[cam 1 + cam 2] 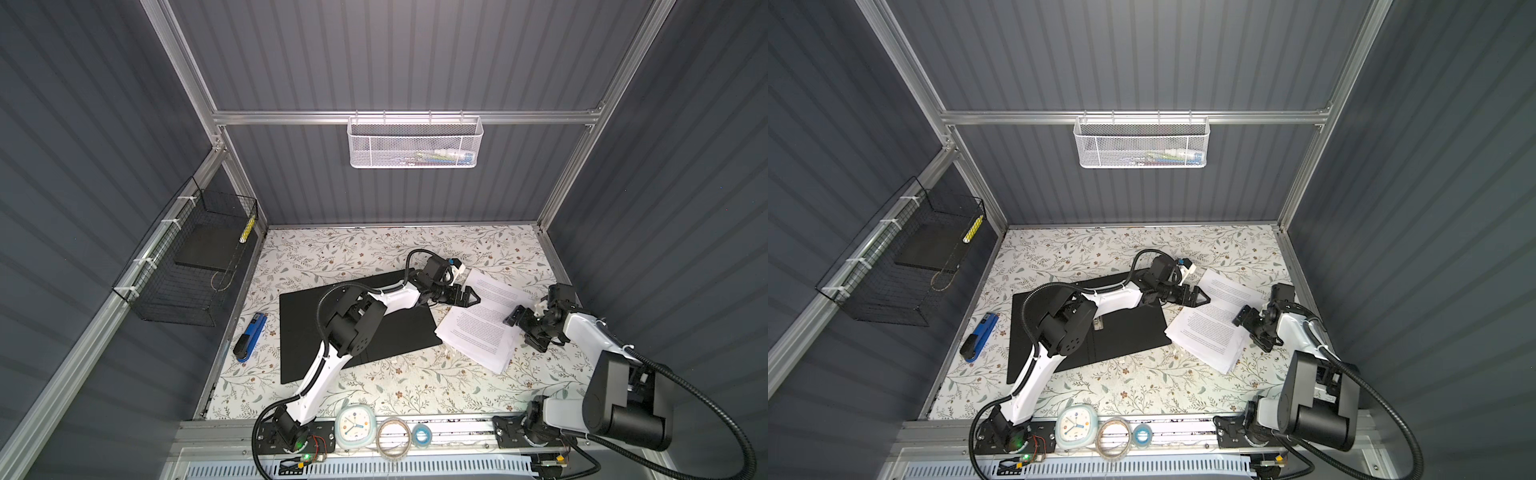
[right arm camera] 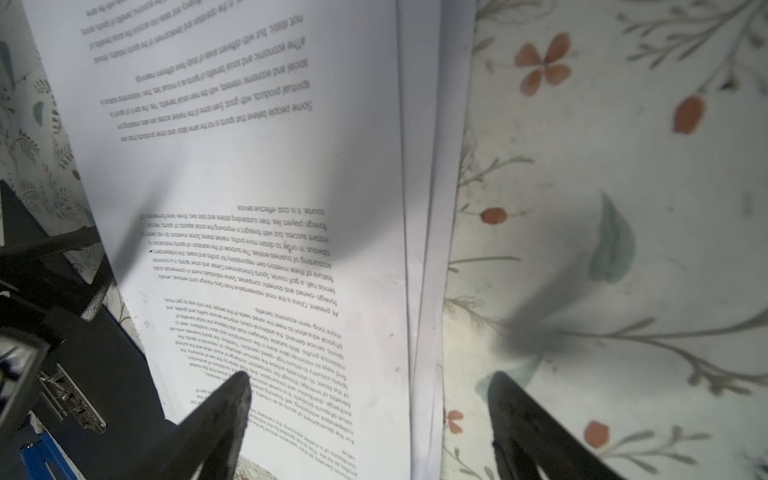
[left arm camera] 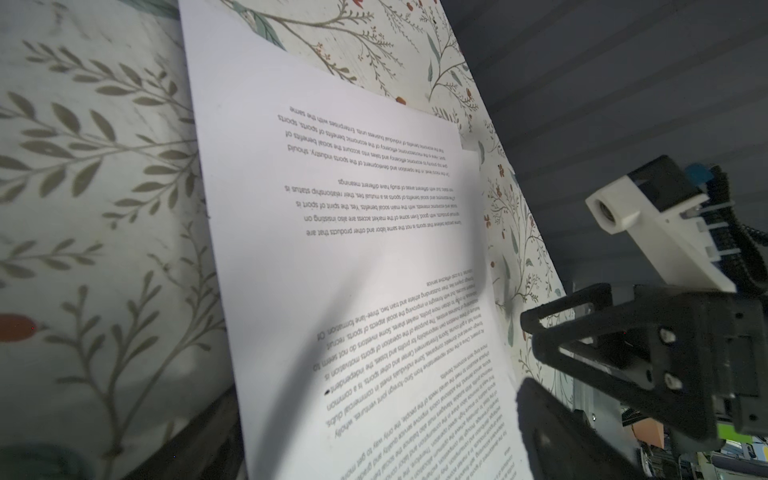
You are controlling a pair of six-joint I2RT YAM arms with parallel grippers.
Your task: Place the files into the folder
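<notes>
Reaching for the files (image 1: 478, 328): sheets fanned on the table (image 1: 374, 257), just right of the open folder (image 1: 395, 332), long axis roughly far-to-near, skewed against it. My left claw (image 1: 471, 297): agape at their far-left edge. My right claw (image 1: 522, 331): agape astride their right edge, gripping nothing. Next, I judge: pinch, lift, carry left, square up.

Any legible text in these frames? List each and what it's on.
"Some people believe that sports is not the same labor and other products that are": top sheet of the files, both wrist views.
"At present, China is the most representative": same sheet.
Remaining print: more lines legible, others too small or blurred.
clock face: too small.
folder, stapler: no text shows.
</notes>
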